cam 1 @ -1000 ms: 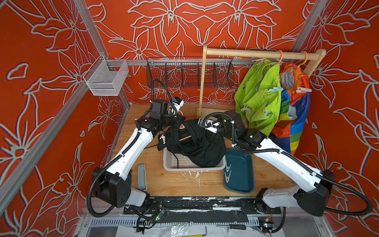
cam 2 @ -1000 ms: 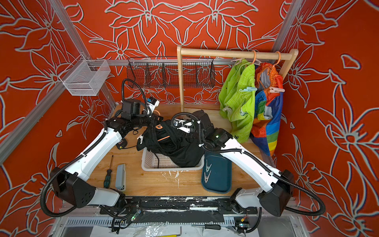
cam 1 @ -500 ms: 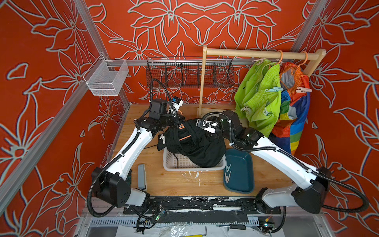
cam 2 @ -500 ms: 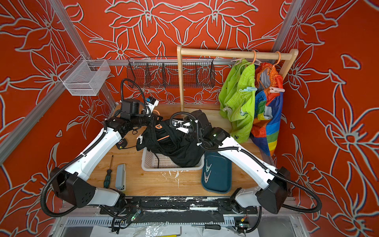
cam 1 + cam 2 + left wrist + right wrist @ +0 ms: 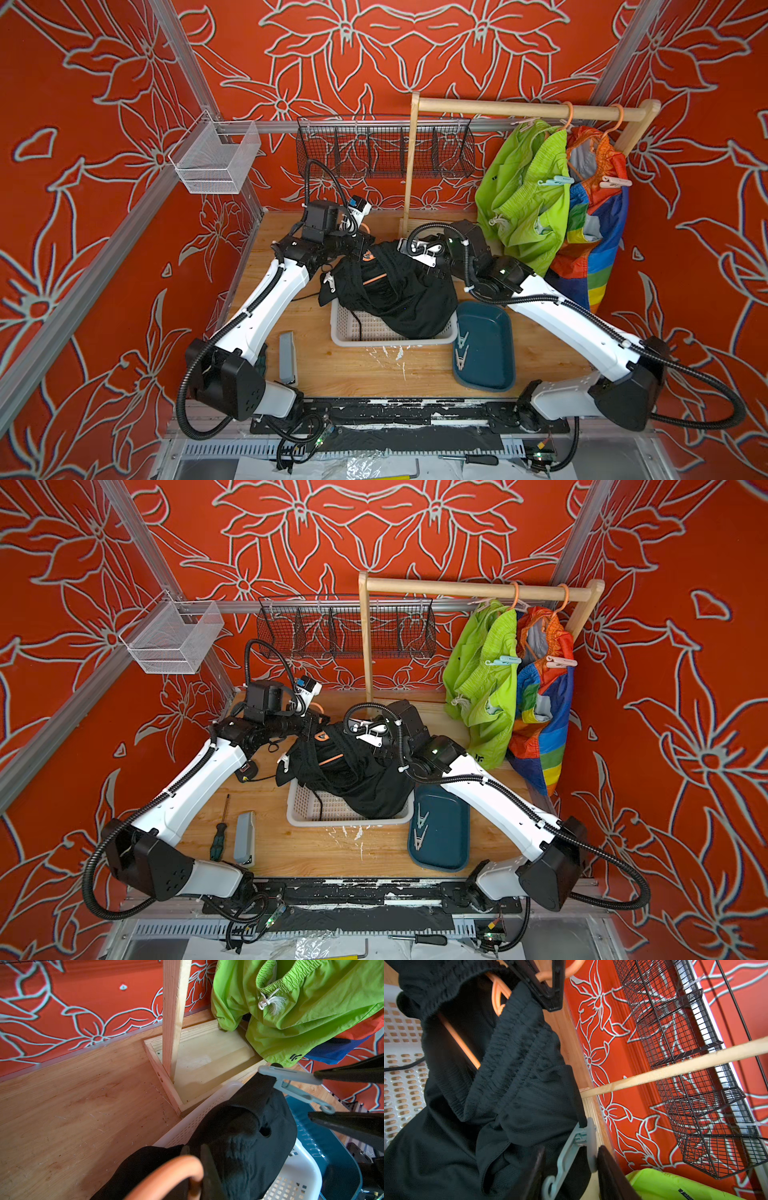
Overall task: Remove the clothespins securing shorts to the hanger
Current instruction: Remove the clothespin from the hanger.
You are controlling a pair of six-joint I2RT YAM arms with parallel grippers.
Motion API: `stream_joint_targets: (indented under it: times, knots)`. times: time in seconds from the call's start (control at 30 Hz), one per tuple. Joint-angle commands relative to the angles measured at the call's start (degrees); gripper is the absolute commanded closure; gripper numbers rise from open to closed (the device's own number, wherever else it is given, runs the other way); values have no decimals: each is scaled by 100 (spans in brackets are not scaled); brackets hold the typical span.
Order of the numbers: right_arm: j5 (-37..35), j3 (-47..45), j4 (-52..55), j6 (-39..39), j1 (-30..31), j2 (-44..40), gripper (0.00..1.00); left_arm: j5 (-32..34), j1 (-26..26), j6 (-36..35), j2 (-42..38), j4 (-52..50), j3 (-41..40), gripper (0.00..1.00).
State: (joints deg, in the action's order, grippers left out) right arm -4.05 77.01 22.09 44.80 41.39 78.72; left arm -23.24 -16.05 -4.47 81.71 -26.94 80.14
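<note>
Left claw: clamped on hanger.
Right claw: we see it spread astride clothespin on black shorts, perhaps touching.

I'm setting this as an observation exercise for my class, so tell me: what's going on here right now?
The left gripper is shut on the orange hanger, holding the black shorts over the white basket. The right gripper straddles the pale clothespin on them, jaws open, not yet squeezing. Two clothespins lie in the teal tray; the green shorts and rainbow shorts hang pinned on the rail.
</note>
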Motion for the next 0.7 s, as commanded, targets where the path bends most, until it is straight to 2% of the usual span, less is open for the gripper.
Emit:
stream_joint_targets:
  times: [0.0, 0.27, 0.47, 0.67]
  knots:
    - [54, 139, 138, 14, -60, 97, 54, -123, 51, 60, -243, 251, 19, 100]
    - [41, 157, 71, 34, -138, 188, 52, -163, 85, 60, -248, 251, 19, 100]
    - [82, 169, 50, -12, -157, 197, 62, -205, 111, 87, -235, 267, 28, 100]
    - [85, 165, 33, -18, -157, 196, 66, -237, 128, 104, -225, 277, 28, 100]
